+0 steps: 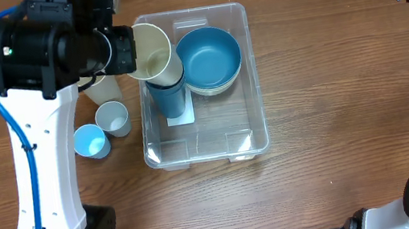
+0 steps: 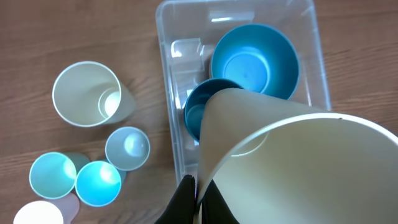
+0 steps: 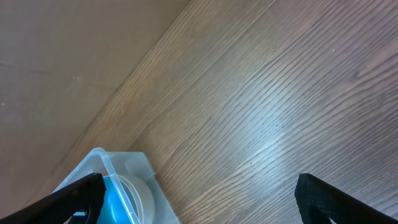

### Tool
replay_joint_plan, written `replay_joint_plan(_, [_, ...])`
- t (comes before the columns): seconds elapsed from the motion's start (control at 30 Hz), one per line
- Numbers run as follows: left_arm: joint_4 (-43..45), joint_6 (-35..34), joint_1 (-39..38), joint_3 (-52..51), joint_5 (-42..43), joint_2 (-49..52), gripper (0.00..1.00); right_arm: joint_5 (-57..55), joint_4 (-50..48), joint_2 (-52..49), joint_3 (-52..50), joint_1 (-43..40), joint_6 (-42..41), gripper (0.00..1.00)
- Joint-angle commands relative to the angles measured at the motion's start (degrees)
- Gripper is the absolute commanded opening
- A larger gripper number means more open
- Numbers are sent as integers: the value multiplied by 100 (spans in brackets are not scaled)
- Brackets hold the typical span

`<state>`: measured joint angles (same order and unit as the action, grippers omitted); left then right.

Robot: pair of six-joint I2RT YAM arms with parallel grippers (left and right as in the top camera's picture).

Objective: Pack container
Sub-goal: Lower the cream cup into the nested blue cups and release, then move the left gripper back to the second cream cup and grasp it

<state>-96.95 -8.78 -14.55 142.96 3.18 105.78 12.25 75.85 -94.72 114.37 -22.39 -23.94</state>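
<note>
Left hand point(image 2: 198, 200) pinched cream cup point(image 2: 298, 168) by rim over bin point(image 1: 250, 75), mid-pack. Next, probably: ease into blue cup point(image 1: 170, 99), let go. Right hand point(image 3: 199, 196) spread wide, idle.

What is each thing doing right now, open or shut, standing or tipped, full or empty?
container, open, no lid, partly packed.
blue bowl, upright in the container, empty.
dark blue cup, upright in the container.
cream cup, tilted, held over the container.
left gripper, fingers shut on the cream cup.
right gripper, fingers open, empty.
grey cup, upright on the table, empty.
light blue cup, upright on the table, empty.
</note>
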Motion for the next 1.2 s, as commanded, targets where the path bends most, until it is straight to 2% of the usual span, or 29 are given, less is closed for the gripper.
replay_joint_plan(0.0, [15,92,-15,-275,-101,-15,5,28,-28,37,35,9,-11,100])
replay_joint_plan(0.17, [146,81,-15,-492,-376,-13,6,28,-28,37,35,9,-11,100])
replay_joint_plan(0.2, [240,-13,-15,-472,-380,-17,14,28,-28,37,35,9,-11,100])
replay_joint_plan(0.27, [409,-160,-9,-358,-387,-24,51,28,-28,37,35,9,-11,100])
replay_joint_plan(0.33, [570,-317,31,-195,-490,-26,67,31,-28,37,35,9,-11,100])
replay_joint_plan(0.43, [767,-581,262,-96,-682,-26,79,28,-28,37,35,9,-11,100])
replay_joint_plan(0.63, [872,-1311,1576,-109,-841,61,80,28,-28,37,35,9,-11,100])
replay_joint_plan(0.8, [929,-1399,2465,-109,-203,826,74,28,-31,37,35,9,-11,100])
replay_joint_plan(1.03, [1091,-1399,2651,-109,728,2098,60,28,-28,37,35,9,-11,100])
replay_joint_plan(1.17, [1045,-1309,2640,-109,741,2424,56,31,-28,37,35,9,-11,100])
